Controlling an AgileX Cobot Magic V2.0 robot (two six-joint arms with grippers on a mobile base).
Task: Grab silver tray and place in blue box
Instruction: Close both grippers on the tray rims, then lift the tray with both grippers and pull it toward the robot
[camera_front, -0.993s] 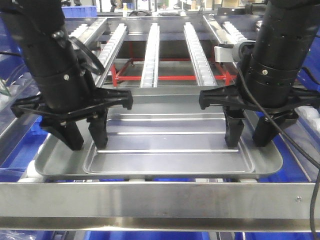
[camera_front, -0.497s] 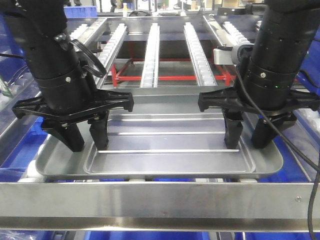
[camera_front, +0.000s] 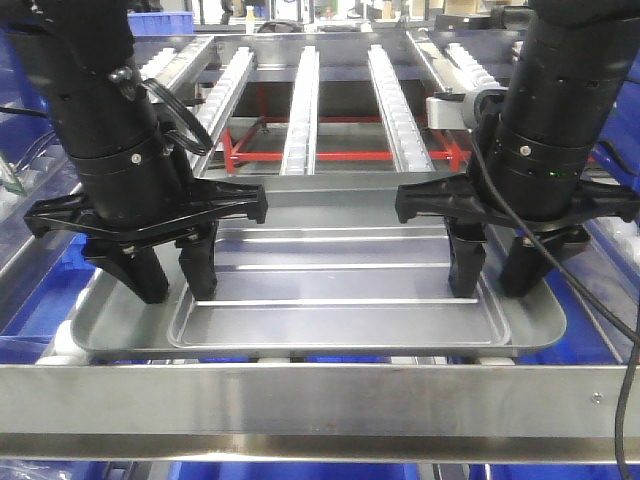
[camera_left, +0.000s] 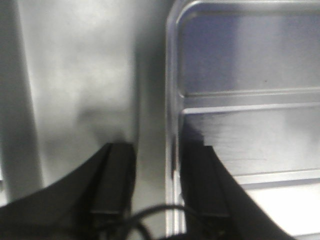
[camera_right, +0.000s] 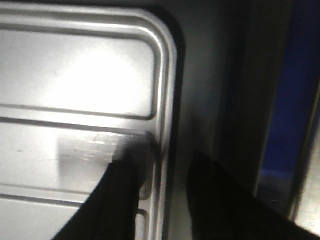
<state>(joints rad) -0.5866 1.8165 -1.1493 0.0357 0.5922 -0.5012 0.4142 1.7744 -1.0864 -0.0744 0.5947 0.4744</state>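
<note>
Grasp stage: the silver tray (camera_front: 335, 285) lies nested in a larger tray (camera_front: 542, 322) on the roller rack (camera_front: 300, 100). The left gripper (camera_front: 175, 288) and right gripper (camera_front: 492, 287) each straddle a side rim, jaws parted (not yet pinching). Next: close both together, then lift level.

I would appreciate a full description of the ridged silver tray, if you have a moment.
The silver tray is a shallow, shiny metal rectangle with rounded corners, a raised rim and long parallel ridges along its bottom. It is empty and lies flat inside a larger silver tray. The left gripper and right gripper, both open, straddle its two end rims, one finger inside and one outside; whether they touch the rim is unclear.
</note>
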